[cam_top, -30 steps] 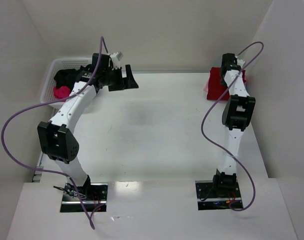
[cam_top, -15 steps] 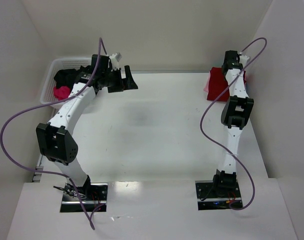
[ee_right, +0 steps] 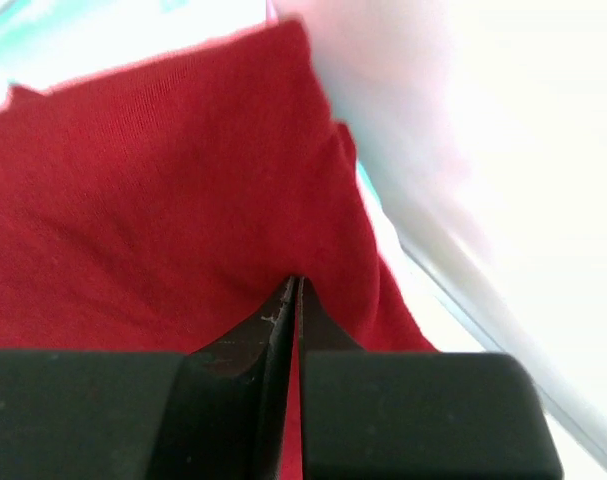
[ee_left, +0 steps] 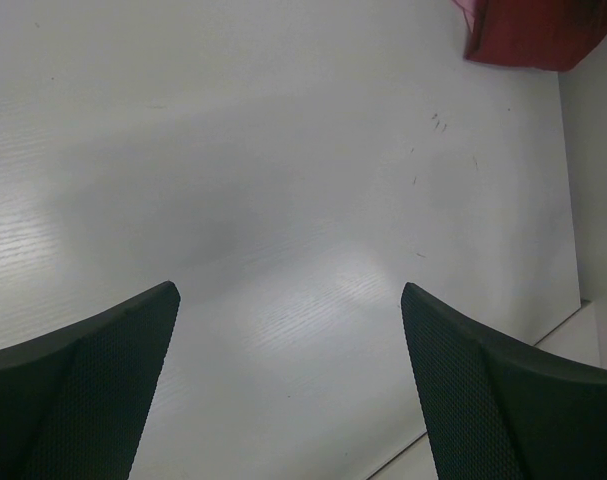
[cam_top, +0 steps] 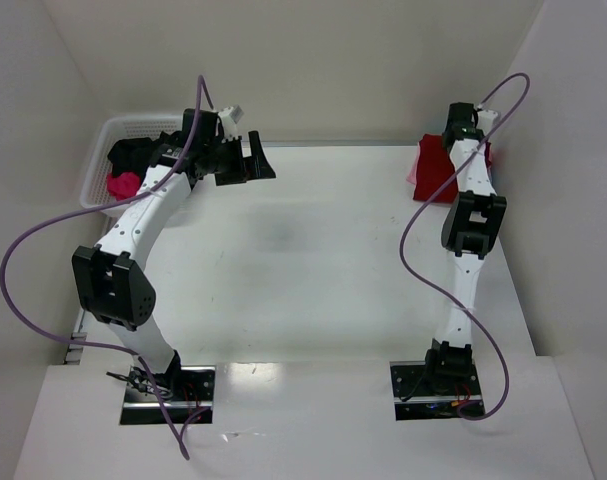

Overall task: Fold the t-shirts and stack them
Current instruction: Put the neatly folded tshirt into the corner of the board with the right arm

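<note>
Red shirt (ee_right: 153, 180) lies at the far right of the surface (cam_top: 323, 250): soft, light, limp, so grab a folded edge. My right end effector (ee_right: 291, 285) is closed with its tips in a crease; can't tell if cloth is caught. Left end effector (ee_left: 288, 289) is wide open and empty.

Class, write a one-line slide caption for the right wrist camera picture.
Right gripper, jaws closed, its tips at a crease in the dark red t-shirt.

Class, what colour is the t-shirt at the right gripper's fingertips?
The t-shirt is dark red; the right wrist view shows it best.
</note>
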